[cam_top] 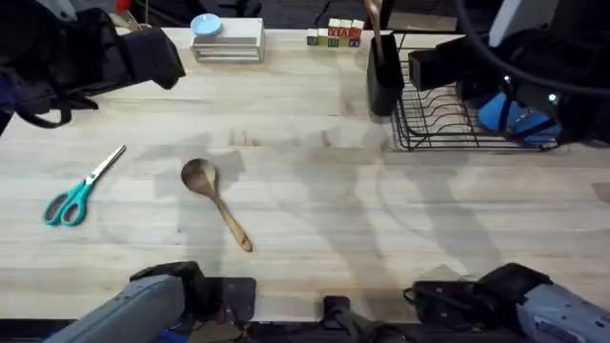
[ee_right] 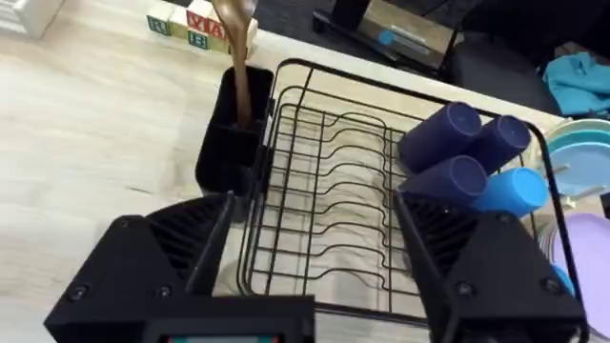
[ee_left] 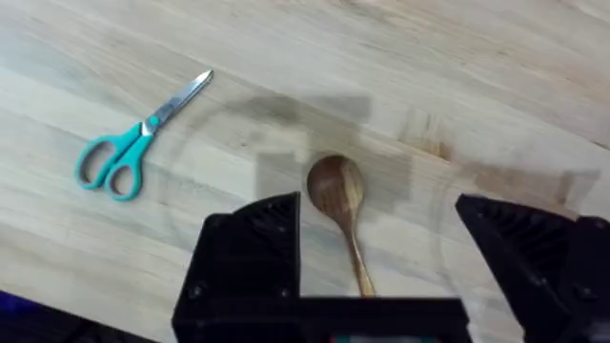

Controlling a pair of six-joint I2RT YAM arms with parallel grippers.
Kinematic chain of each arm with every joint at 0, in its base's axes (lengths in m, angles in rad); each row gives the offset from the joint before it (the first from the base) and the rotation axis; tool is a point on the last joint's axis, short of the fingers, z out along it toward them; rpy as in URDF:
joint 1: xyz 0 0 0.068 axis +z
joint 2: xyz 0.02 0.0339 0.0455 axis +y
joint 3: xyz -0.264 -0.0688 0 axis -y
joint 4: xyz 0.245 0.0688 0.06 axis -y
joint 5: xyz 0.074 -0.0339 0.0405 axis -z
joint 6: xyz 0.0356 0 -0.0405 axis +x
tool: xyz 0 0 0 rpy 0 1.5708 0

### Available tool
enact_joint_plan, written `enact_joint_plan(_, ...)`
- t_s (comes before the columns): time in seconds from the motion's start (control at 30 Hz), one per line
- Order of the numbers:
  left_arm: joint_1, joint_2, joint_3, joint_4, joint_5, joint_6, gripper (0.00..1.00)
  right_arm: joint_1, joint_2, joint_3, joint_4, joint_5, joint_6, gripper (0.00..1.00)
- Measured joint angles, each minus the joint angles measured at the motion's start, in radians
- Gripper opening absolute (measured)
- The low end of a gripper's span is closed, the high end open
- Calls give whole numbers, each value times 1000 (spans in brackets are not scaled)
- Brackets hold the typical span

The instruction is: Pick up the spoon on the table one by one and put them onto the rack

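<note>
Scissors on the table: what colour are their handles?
Teal, with silver blades; the scissors show best in the left wrist view.

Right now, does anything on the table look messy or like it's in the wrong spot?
Nothing is spilled or broken. One wooden spoon lies flat on the table, far from the rack, while another spoon already stands in the utensil holder. Teal-handled scissors lie loose near the lying spoon.

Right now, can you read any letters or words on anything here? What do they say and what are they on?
"V" and "A": big red letters on two neighbouring blocks at the table's back edge, as seen in the right wrist view.
The other block faces carry letters too blurred to read.
Nothing readable on the scissors, the spoon, the rack or the cups.
</note>
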Motion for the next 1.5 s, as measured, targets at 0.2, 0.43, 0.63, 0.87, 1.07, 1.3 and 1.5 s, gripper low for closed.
enact_joint_plan(0.2, 0, 0, 0, -81, 5, -135, 993, 0, 0, 0, -2, 0, 0, 993)
enact_joint_plan(0.43, -5, 0, 0, -179, 55, -273, 993, 0, 0, 0, -2, 0, 0, 993)
enact_joint_plan(0.63, -41, 0, -38, -178, 61, -367, 992, 0, 0, 0, -2, 0, 1, 993)
enact_joint_plan(0.87, -131, 0, -239, -108, 51, -497, 993, 0, 0, 0, -2, 0, 2, 993)
enact_joint_plan(1.07, -243, 0, -331, -34, 51, -569, 993, 0, 0, 0, -2, 0, 4, 993)
enact_joint_plan(1.3, -287, 0, -434, 20, 51, -639, 993, 0, 0, 0, -2, 0, 8, 993)
enact_joint_plan(1.5, -287, 0, -523, 64, 54, -687, 993, 0, 0, 0, -2, 0, 8, 993)
